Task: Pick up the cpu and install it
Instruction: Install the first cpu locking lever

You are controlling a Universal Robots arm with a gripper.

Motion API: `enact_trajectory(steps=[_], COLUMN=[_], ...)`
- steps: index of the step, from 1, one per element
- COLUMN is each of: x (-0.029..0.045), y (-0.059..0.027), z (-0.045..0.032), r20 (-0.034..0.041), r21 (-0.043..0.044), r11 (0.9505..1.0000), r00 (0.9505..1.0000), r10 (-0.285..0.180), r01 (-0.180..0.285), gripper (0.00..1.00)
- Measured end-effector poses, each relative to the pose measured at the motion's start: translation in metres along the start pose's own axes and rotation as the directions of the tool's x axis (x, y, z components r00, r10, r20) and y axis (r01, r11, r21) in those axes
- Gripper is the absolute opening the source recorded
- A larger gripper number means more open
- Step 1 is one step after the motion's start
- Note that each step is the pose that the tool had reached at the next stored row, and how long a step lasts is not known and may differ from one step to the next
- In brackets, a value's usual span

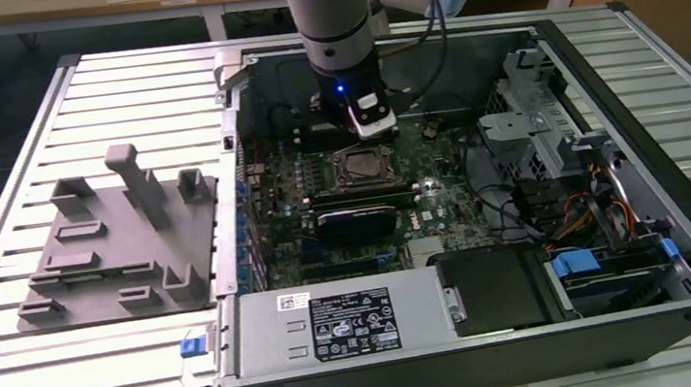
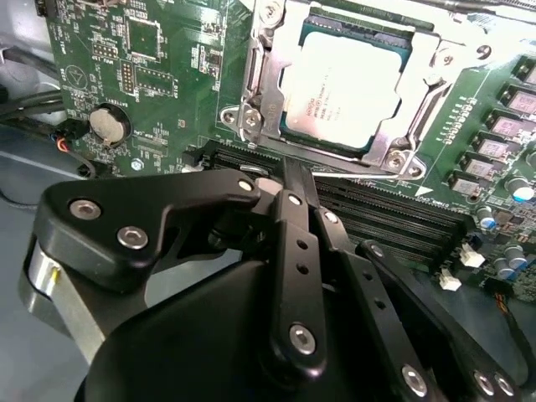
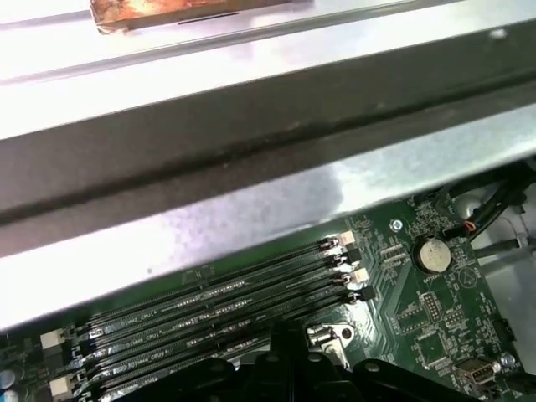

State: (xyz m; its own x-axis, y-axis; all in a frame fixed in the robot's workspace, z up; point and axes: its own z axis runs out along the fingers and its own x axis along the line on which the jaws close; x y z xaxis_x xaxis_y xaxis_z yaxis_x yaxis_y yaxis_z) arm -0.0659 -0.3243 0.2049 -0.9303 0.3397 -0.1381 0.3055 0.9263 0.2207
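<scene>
The cpu (image 2: 343, 84), a flat square chip with a silvery-white top, lies inside the metal-framed socket (image 2: 260, 92) on the green motherboard (image 2: 159, 75). The socket's frame lies closed around it. My gripper (image 2: 293, 180) hovers just beside the socket, over the black memory slots (image 2: 394, 222), its black fingers (image 2: 289, 251) drawn together with nothing between them. In the exterior view the gripper (image 1: 371, 124) hangs inside the open computer case, slightly behind the socket (image 1: 362, 165). The first wrist view shows the gripper's tip (image 3: 285, 356) above the memory slots (image 3: 209, 306).
A grey plastic tray (image 1: 117, 244) with upright posts lies on the slatted table at the exterior view's left. The case wall (image 3: 251, 151) rises close behind the gripper. A power supply (image 1: 334, 326), drive cage (image 1: 533, 123) and cables (image 1: 557, 218) crowd the case. A coin battery (image 2: 110, 124) sits nearby.
</scene>
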Motion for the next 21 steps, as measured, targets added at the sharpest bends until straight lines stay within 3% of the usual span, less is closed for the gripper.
enact_trajectory(steps=[8,21], x=[0.0023,0.0031], y=[0.0064,0.0063], z=[0.001,0.0027], r20=[0.0068,0.0112], r21=[0.0046,0.0093], r11=[0.9995,0.9995], r00=[0.9995,0.9995], r10=[0.03,0.029], r01=[-0.03,-0.029], gripper=[0.11,0.11])
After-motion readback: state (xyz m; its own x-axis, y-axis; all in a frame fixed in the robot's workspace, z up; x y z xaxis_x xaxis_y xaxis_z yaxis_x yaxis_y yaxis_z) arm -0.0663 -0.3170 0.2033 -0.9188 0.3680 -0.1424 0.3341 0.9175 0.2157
